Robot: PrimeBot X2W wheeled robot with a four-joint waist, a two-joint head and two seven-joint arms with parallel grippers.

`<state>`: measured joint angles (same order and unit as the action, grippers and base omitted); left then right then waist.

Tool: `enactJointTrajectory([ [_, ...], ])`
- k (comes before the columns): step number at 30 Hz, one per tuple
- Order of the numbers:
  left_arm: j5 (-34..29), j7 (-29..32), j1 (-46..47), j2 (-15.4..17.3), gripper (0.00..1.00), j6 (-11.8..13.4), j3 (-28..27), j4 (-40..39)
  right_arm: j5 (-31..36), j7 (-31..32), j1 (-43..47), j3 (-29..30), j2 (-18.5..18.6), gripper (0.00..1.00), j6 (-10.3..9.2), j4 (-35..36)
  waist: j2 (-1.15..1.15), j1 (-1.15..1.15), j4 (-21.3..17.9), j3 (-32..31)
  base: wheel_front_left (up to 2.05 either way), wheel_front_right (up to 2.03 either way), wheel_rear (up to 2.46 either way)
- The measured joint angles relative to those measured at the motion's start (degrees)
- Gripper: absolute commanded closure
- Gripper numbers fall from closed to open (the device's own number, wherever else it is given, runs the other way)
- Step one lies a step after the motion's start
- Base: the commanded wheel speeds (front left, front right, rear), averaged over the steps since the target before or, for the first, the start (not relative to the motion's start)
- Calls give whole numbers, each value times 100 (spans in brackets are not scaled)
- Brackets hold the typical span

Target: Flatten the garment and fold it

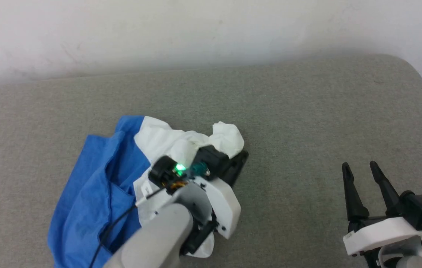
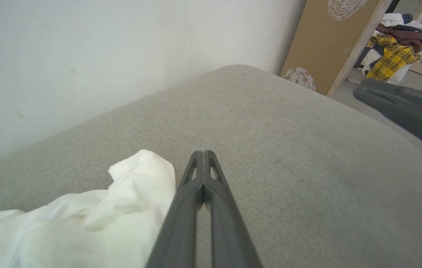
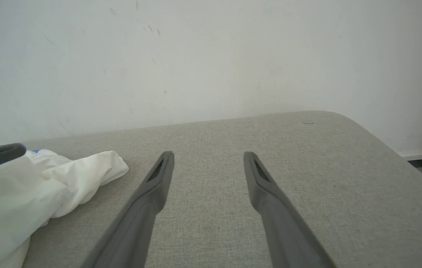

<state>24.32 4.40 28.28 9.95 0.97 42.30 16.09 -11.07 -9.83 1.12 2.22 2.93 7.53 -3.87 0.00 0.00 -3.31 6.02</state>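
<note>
Adjoining crumpled garment (image 1: 95, 186): closed left claw (image 2: 203, 153)

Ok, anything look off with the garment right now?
The garment lies crumpled in a heap, blue and white bunched together. The left gripper is shut beside its white part, with no cloth seen between its tips. Nothing looks damaged.

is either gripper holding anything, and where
Nothing is held, as far as shows. The left gripper is shut beside the garment, at its white part, with no cloth pinched; the right gripper is open and empty.
</note>
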Motion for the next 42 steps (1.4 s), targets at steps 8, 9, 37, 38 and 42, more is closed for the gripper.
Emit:
enactJointTrajectory([
  [8,53,-247,-252,-51,100,-151,190,492,-2,-31,0,14,1,0,0,-27,0,0,-73,75,0,0,0],
  [9,85,-250,-266,-31,100,-145,163,504,-2,-31,0,14,1,0,1,-33,0,0,-67,72,0,0,0],
  [37,914,1584,-1770,2138,69,1068,-1039,-1608,-62,-87,2,-36,1,0,0,-145,0,0,229,41,0,0,0],
  [38,913,1605,-1769,2157,100,1068,-1034,-1549,-63,-87,-1,-51,1,0,1,-156,0,0,213,45,0,0,0],
  [42,956,1716,-1765,2206,100,1061,-1001,-1381,-113,-96,-1,-51,1,0,1,-174,0,0,145,50,0,0,0],
])
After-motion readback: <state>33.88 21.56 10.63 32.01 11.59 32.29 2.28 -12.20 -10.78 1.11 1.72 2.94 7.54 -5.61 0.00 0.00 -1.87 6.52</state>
